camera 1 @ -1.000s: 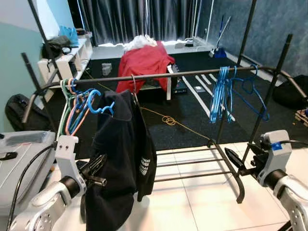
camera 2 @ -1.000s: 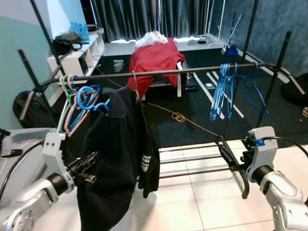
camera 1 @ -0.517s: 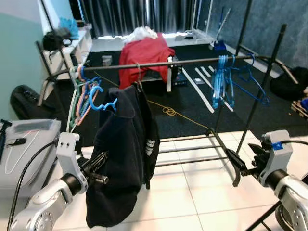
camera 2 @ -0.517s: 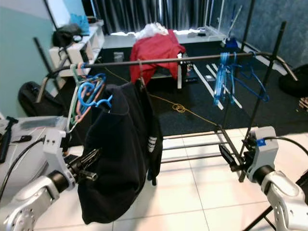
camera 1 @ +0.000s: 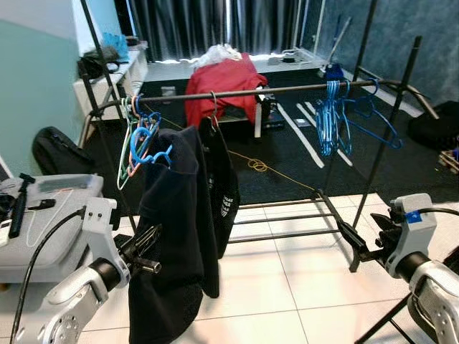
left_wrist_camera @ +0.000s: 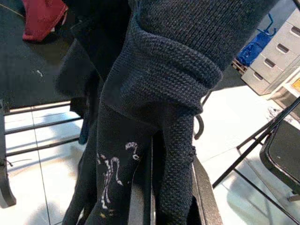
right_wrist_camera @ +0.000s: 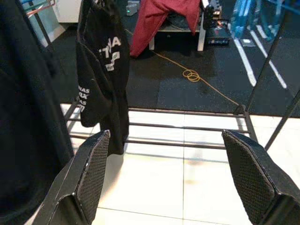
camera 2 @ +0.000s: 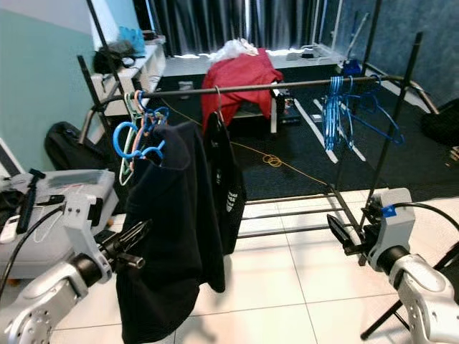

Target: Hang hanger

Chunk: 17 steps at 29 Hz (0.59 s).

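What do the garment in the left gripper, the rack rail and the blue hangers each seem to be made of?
Garment: dark knitted fabric, probably wool or acrylic; the stitch ribs show up close, pinched by the left gripper. Rail: likely metal tube with a dark matt finish; thin and straight. Blue hangers: probably plastic or coated wire; thin, glossy.

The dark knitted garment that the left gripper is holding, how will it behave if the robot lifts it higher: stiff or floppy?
Probably floppy: the dark knitted garment sags in long folds below the left gripper. Its thick knit suggests it is fairly heavy for cloth. It will likely swing and could brush the black T-shirt hanging beside it.
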Available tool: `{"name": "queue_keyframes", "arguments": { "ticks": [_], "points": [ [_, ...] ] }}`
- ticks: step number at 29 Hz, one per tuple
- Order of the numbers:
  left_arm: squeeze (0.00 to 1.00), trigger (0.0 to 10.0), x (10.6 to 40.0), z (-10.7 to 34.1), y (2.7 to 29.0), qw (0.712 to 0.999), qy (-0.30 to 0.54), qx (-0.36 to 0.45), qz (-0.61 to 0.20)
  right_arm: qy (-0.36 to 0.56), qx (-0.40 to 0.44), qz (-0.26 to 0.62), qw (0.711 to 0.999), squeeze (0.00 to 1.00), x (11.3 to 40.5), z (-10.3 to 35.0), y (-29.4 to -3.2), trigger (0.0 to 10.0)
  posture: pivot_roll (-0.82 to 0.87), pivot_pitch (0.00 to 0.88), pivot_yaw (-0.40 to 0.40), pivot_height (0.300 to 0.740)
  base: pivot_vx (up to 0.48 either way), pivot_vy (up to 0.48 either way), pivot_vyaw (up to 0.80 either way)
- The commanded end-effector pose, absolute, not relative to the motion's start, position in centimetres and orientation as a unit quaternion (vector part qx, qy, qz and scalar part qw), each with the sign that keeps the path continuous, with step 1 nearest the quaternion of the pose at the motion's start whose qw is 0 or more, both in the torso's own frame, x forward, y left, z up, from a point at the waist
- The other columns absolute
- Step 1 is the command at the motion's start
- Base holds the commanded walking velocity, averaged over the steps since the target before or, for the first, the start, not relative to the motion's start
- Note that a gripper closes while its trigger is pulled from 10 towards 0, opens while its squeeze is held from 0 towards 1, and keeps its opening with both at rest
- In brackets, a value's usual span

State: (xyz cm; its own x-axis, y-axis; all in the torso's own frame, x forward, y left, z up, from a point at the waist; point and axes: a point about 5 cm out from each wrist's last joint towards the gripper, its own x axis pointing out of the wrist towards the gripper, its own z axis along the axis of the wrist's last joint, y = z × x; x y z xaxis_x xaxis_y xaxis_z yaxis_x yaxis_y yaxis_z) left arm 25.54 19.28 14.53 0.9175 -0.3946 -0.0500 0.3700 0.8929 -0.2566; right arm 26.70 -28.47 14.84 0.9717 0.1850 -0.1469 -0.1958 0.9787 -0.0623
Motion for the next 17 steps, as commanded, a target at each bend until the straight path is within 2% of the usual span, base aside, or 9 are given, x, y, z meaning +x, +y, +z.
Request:
{"name": "queue_keyframes", "arguments": {
  "ticks": [1,17],
  "points": [
    [0.00,10.0,25.72,15.30,19.62,0.971,0.031,-0.128,-0.198,0.069,-0.036,0.105,0.991,0.00,26.92,14.89,-28.04,10.0,-0.12,0.000,0.037,0.740,0.000,0.000,0.00],
    [0.00,10.0,25.77,15.31,19.54,0.970,0.030,-0.134,-0.198,0.072,-0.038,0.105,0.991,0.00,26.88,14.87,-28.18,10.0,-0.13,0.000,0.034,0.740,0.000,0.000,0.00]
  ]
}}
